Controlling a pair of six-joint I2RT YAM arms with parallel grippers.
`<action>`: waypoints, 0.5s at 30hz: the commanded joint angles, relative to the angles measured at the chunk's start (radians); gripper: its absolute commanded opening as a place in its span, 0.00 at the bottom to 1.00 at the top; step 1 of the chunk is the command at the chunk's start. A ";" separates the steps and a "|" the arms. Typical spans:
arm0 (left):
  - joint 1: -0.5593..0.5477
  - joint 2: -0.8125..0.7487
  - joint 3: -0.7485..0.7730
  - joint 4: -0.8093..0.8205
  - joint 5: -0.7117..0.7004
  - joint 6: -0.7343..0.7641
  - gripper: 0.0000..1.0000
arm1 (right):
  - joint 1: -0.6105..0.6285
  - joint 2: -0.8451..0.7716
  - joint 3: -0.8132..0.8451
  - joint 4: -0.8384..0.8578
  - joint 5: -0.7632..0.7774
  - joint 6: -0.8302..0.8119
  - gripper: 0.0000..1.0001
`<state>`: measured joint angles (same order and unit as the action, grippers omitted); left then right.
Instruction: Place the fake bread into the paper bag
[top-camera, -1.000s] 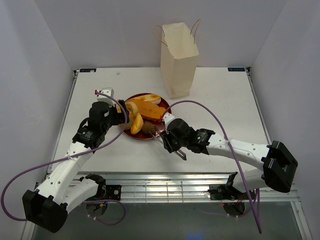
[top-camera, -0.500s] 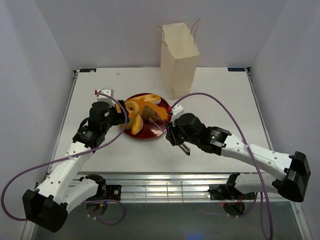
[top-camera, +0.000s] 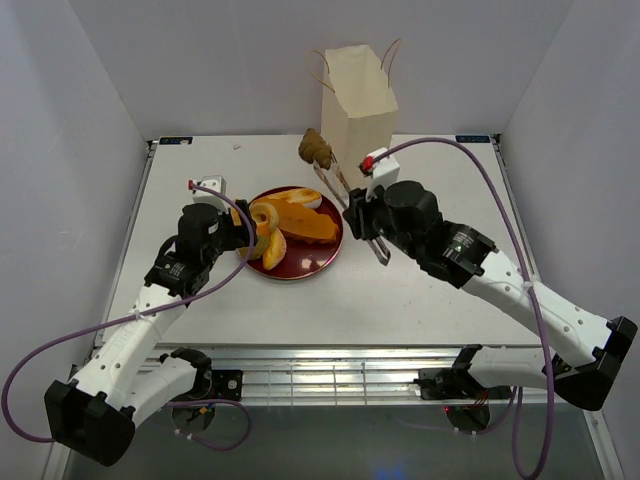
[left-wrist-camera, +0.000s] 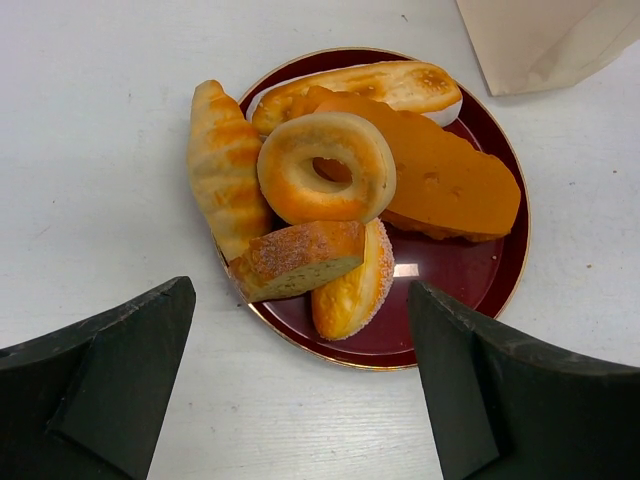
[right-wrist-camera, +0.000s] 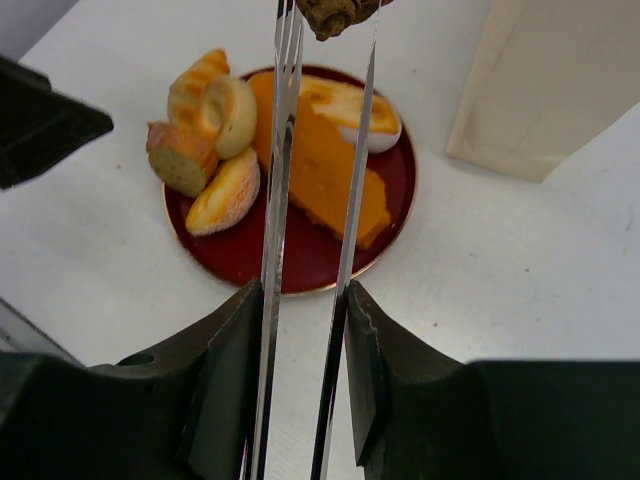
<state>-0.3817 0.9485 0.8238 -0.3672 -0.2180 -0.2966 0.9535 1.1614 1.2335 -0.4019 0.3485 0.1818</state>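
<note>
Left of the paper bag, over the far middle of the table, held a small brown bread piece up in the air, pinched between the tips of the thin metal tongs. Hung just beside the bag's left face, outside it, well clear of the table top. Could not tell from these views how high against the bag's open top.

Had the right gripper clamped on the two tong blades, fingers pressing in from either side with only a narrow gap between. Pointed the tongs toward the far left, their blades crossing above the plate in the right wrist view.

Carried the rest of the bread on that dark red plate, left of the table's middle and near the bag but apart from it:
- a ring propped on top of the pile
- a long ridged roll along the left rim, touching the ring
- a big orange wedge across the middle, under the ring's right side
- a long oval at the far rim, against the wedge
- a cut slice and a small sugared oval touching each other at the near left rim

Held the left gripper up above the left side of the plate, jaws wide and empty, touching none of the bread.
</note>
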 joint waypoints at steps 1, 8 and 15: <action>0.000 -0.033 0.023 -0.004 -0.017 0.001 0.98 | -0.085 0.026 0.116 0.064 0.027 -0.070 0.25; 0.000 -0.037 0.024 -0.004 -0.024 0.004 0.98 | -0.251 0.113 0.276 0.098 -0.065 -0.137 0.27; 0.000 -0.042 0.023 -0.001 -0.020 0.002 0.98 | -0.404 0.270 0.448 0.094 -0.163 -0.169 0.28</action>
<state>-0.3817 0.9272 0.8242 -0.3668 -0.2287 -0.2966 0.5926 1.3853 1.6024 -0.3626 0.2459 0.0479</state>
